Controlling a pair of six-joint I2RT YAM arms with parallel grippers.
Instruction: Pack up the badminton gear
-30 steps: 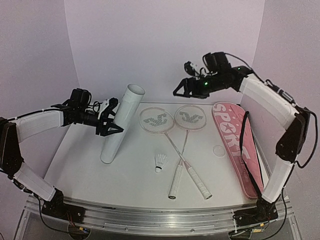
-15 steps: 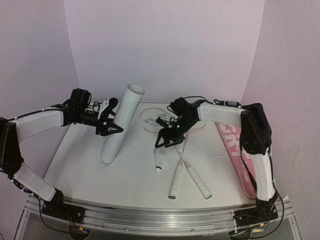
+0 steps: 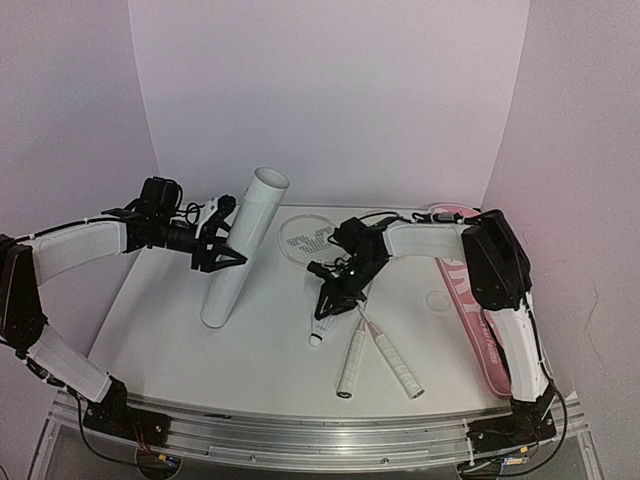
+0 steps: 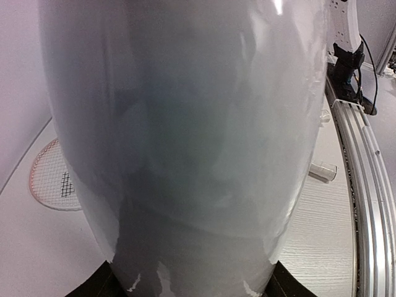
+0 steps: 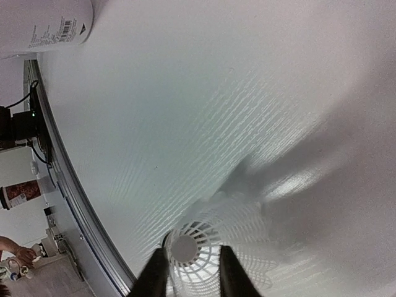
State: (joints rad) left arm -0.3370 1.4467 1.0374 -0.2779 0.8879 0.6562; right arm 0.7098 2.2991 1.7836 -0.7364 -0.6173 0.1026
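Right gripper [image 3: 327, 304]: tipped down over the table [image 3: 262, 345], jaws parted to a narrow gap and not closed on anything

Shuttlecock [image 5: 193, 252]: lying on the table right between the right jaws; its feather skirt sits in the gap, and the round cork end points out beyond the fingertips toward the near side

Right fingers [image 5: 155, 273]: one on each side of the feather skirt, tips at the table surface as far as the wrist view shows

Left gripper [image 3: 221, 246]: jaws clamped on the tube, one finger on either flank

Tube [image 3: 243, 247]: white, held tilted between the left jaws, its open mouth up and away from them, its lower end on the table below them; it fills the left wrist view

Rackets [image 3: 351, 365]: flat on the table, handles crossing just beyond the right jaws on the near side, one strung head behind them toward the back wall; the other head is covered by the arm

Pink bag [image 3: 476, 312]: lying along the table edge, well apart from the right jaws, on their outer side
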